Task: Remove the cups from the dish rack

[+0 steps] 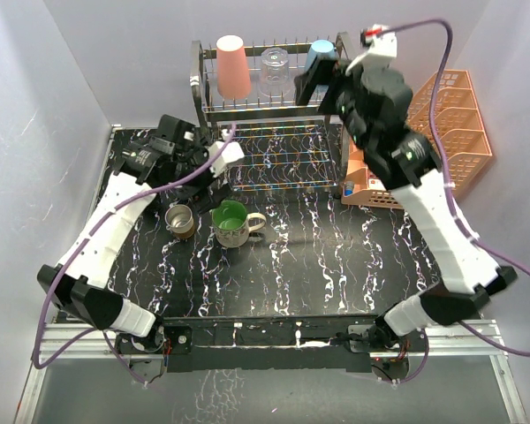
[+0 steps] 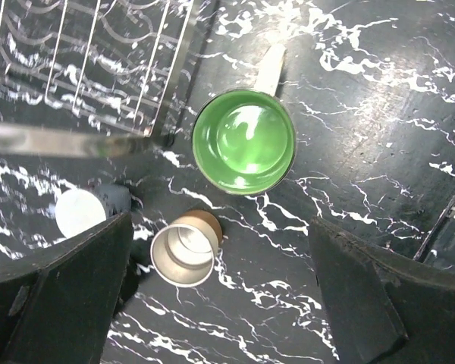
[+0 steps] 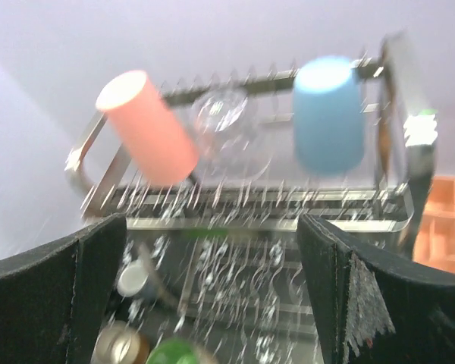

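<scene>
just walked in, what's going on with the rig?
Two arms are unloading cups from the dish rack. A pink tumbler, a clear glass and a blue tumbler sit on its top tier. A green-lined mug, a brown metal cup and a black cup are on the table by the rack. The left gripper hangs open over them, holding nothing. The right gripper, also open, is up near the blue tumbler.

Pale lavender-grey walls [image 1: 115, 53] box the scene in on three sides, evenly lit. Below them sits a black tabletop [image 1: 336, 265] veined white like marble, with stacked orange lattice trays [image 1: 464, 124] against the right wall.
</scene>
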